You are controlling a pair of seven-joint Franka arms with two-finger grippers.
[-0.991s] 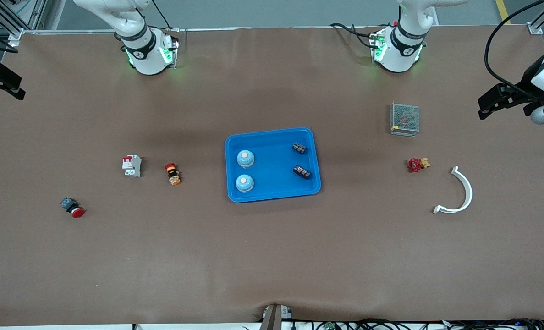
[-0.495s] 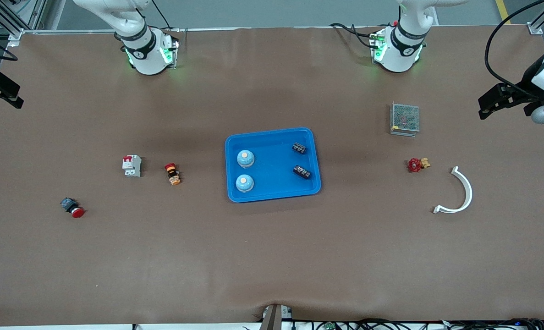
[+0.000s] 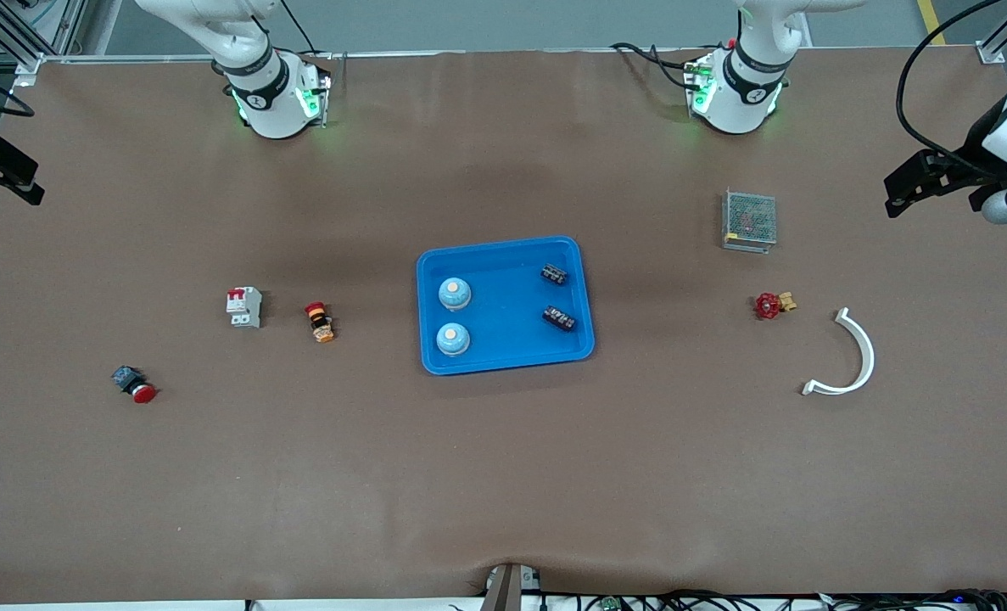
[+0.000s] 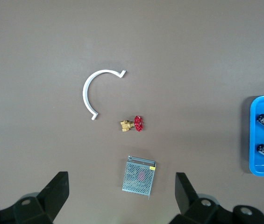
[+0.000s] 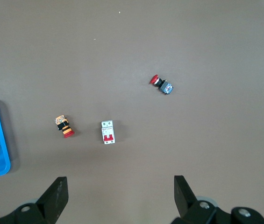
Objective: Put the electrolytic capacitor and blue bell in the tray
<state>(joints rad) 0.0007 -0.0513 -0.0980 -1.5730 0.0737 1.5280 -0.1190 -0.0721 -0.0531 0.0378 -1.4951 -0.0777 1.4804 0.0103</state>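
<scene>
The left pincer hangs high over the left arm's end of the surface, its two fingers wide apart and holding nothing; the right pincer hangs the same way over the right arm's end, also spread and empty; both arms look to be waiting.

I take the blue tray in the middle of the surface as landmark. Inside it lie two black electrolytic capacitors on the side toward the left arm, and two blue bells on the side toward the right arm; so I judge that the task is finished.

The capacitors are small, light, stiff cylinders and may roll; best to pinch them across the body. The bells are smooth domes, so a grip low on the sides seems safer.

Outside the tray, toward the left arm's end, are a mesh box, a red valve and a white curved clip; toward the right arm's end, a breaker and two red push buttons.
</scene>
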